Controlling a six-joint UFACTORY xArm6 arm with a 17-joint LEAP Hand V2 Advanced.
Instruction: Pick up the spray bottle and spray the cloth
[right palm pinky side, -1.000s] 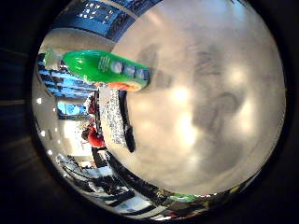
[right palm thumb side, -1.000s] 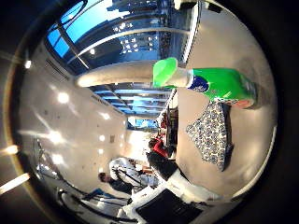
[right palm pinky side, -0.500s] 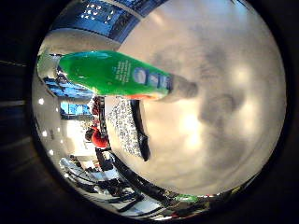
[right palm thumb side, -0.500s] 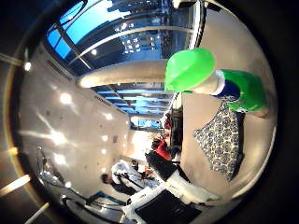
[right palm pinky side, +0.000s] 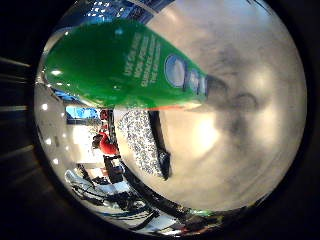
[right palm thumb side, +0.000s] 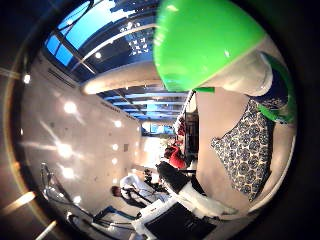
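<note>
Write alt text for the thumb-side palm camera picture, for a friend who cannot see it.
A green spray bottle fills much of the view, close to the palm, its rounded green top nearest the camera. Beside it a blue-and-white patterned cloth lies flat on a pale table, with a lit room behind.

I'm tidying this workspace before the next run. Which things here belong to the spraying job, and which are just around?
For the job:
- green spray bottle, close to the palm, standing on the table
- patterned cloth, lying flat on the table beside the bottle

Just around:
- nothing else shows on the table; only the room behind it
</note>
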